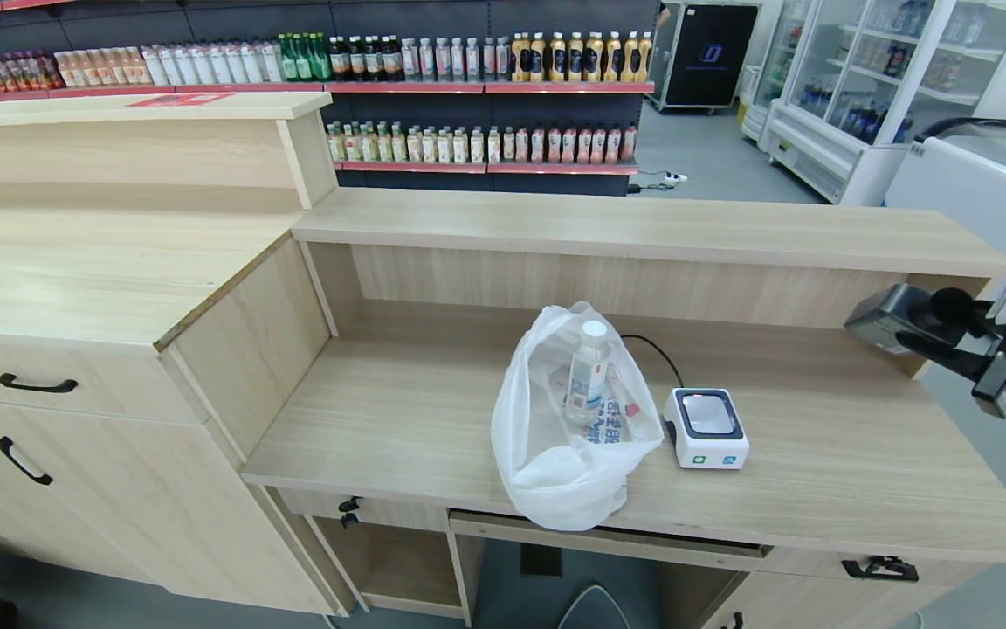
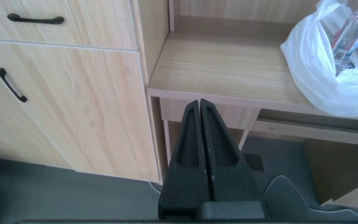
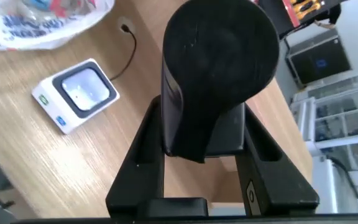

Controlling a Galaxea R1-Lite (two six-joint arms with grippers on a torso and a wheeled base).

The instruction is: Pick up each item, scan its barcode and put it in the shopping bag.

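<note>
Slippage threatens: jaws of the right gripper (image 3: 204, 115) pinch a black round-capped container (image 3: 219, 56) well apart from the white box-shaped scanner (image 1: 706, 428), those of the left gripper (image 2: 201, 109) pressed together.

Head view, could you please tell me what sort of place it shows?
Most likely a small shop's checkout: shelves of bottled drinks, glass-door fridges, and a barcode scanner beside a shopping bag on the wooden counter.
</note>
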